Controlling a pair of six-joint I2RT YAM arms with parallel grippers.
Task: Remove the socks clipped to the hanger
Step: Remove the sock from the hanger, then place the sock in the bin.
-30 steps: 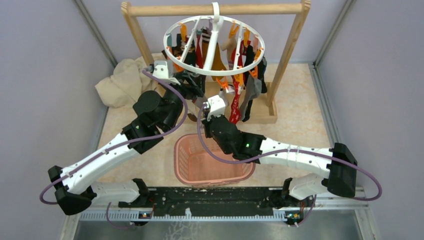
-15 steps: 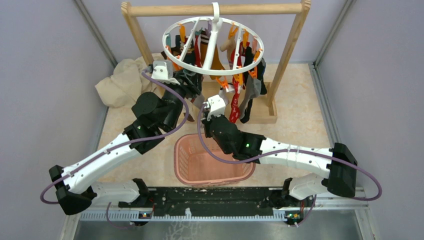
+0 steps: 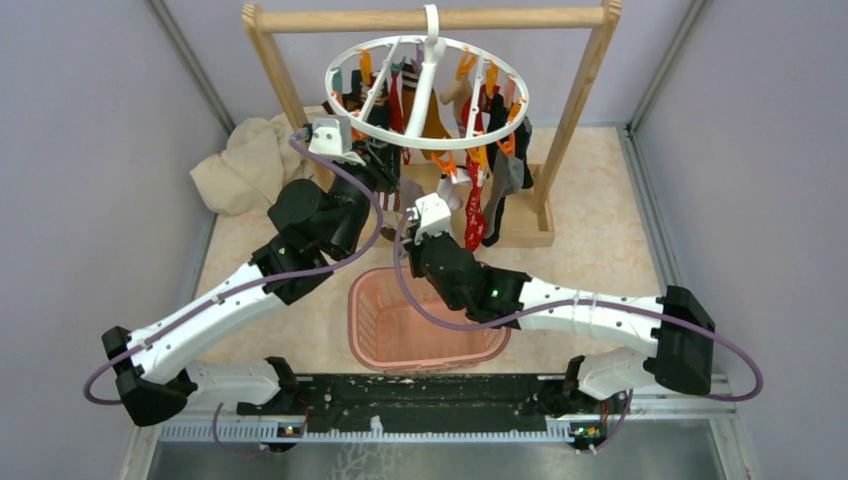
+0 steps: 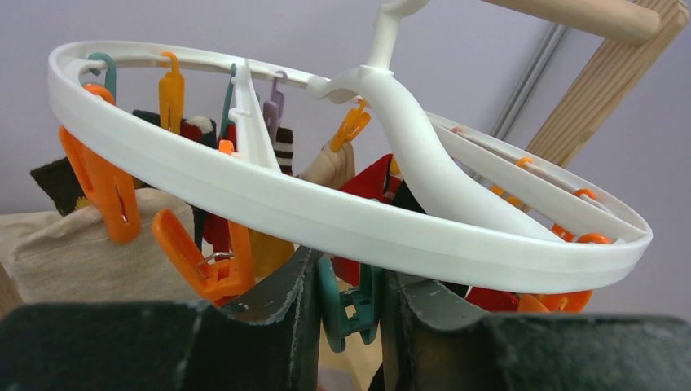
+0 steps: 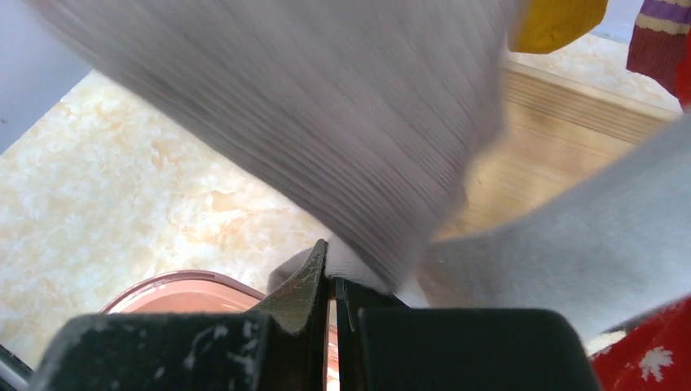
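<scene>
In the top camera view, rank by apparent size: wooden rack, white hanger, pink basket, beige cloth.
wooden rack
white hanger
pink basket
beige cloth
Hanger over basket is unsure: it hangs nearer the camera.

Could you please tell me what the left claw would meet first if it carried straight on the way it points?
The left claw has a teal clip between its fingers, so that comes first; just past it is the white ring of the hanger, though depth there is unclear.
</scene>
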